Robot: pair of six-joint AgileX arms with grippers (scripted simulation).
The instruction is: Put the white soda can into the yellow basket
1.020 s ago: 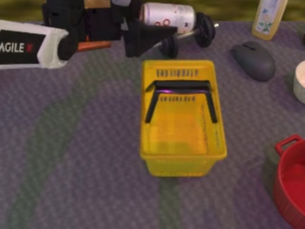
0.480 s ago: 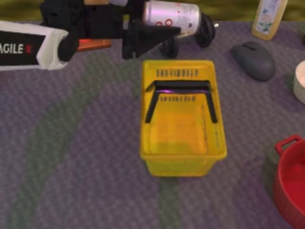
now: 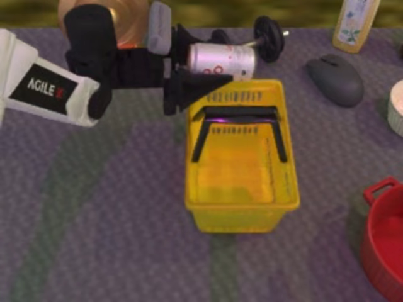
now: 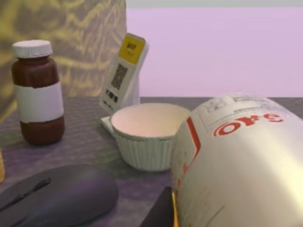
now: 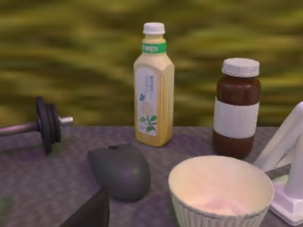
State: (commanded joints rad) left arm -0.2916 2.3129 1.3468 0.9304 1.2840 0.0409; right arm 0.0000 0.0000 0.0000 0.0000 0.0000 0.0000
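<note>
The white soda can (image 3: 221, 60) lies on its side in the air, red logo marks showing, with my left gripper (image 3: 204, 63) shut on it. It hangs just over the back rim of the yellow basket (image 3: 288, 189), which stands mid-table with its black handles folded across the opening. In the left wrist view the white soda can (image 4: 241, 161) fills the near right, and one dark finger (image 4: 162, 215) presses against it. My right arm is outside the top view. The right wrist view shows only one dark finger (image 5: 90, 213).
Behind the basket lies a black dumbbell (image 3: 267, 38). A grey mouse (image 3: 335, 78), a cream bottle (image 3: 356, 22), a white bowl (image 3: 397, 107) and a red pot (image 3: 384, 239) line the right side. A brown jar (image 4: 38, 92) and a card stand (image 4: 123, 71) stand beyond the bowl.
My left gripper has carried the can from the back edge of the table toward the front, to just over the basket's back rim. The arm has swung in with it.
</note>
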